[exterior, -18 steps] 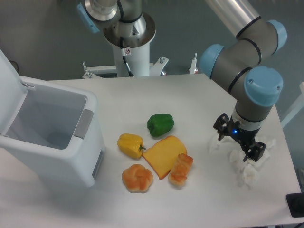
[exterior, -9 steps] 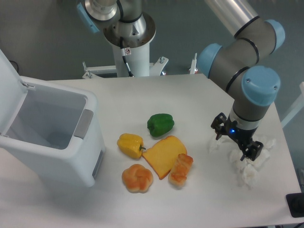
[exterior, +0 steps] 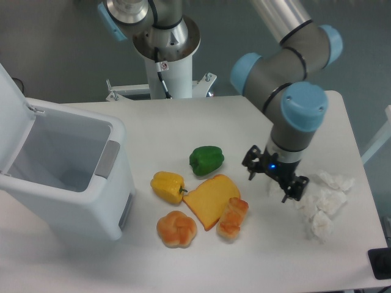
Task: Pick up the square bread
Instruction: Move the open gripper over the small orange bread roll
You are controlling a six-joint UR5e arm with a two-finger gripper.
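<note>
The square bread (exterior: pixel 232 218) is a small lumpy orange-brown loaf lying on the white table, leaning against the lower right edge of the flat toast slice (exterior: pixel 209 198). My gripper (exterior: pixel 274 183) hangs above the table to the right of the bread and a little farther back. It points down with its jaws spread open and nothing between them. A gap of bare table separates it from the bread.
A round knotted bun (exterior: pixel 176 229) lies left of the bread, with a yellow pepper (exterior: pixel 168 185) and a green pepper (exterior: pixel 206 159) behind. An open white bin (exterior: pixel 61 171) stands at the left. Crumpled white paper (exterior: pixel 324 201) lies right of the gripper.
The arm has swung left, carrying the gripper from over the crumpled paper toward the bread. The food items have not moved.
</note>
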